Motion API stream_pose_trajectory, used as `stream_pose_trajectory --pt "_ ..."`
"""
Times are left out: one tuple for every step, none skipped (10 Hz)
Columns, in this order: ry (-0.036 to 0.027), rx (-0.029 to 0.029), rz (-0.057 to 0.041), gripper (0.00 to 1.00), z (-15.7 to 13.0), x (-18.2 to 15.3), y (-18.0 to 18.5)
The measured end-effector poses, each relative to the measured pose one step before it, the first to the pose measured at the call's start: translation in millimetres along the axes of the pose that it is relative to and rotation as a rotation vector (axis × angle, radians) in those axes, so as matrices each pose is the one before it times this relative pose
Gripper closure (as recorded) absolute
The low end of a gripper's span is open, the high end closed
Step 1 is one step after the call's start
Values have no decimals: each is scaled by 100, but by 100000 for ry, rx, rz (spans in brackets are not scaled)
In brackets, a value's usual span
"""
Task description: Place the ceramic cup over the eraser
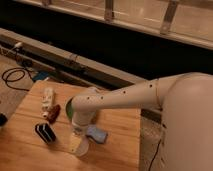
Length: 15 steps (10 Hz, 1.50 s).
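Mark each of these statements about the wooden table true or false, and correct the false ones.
1. The small white ceramic cup already covers the black striped eraser. False: the eraser lies uncovered, apart from the cup.
2. The gripper is right over the cup. True.
3. The blue sponge pad lies beside the cup. True.
4. The dark red-brown cylinder sits inside the round green bowl. False: it lies on the wooden table.
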Motion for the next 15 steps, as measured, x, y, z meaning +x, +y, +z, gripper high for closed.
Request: stream_pose_trajectory --pt "-156 -1309 -1320 20 637 -670 167" --pt "-74 -1073 -1251 20 488 -584 124" --pt "97 -463 -719 22 253 -227 1" --pt "566 70 -1081 30 233 -275 7" --pt "275 35 -776 42 108 -300 65" --pt "514 47 -188 51 -21 88 -9" --pt "268 168 24 59 -104 125 -22" --pt "16 381 -229 73 -146 140 -62" --pt "141 314 -179 82 -196 235 -61" --pt "-38 266 -135 90 -143 152 -52" --pt "-62 191 -177 97 -136 125 -36" --pt "-417 207 -768 100 -97 -89 10" --pt "-163 -26 -603 100 -21 -48 46" --pt "-221 -84 -1067 100 -49 -147 74" --pt "-86 -236 -823 100 25 -59 36"
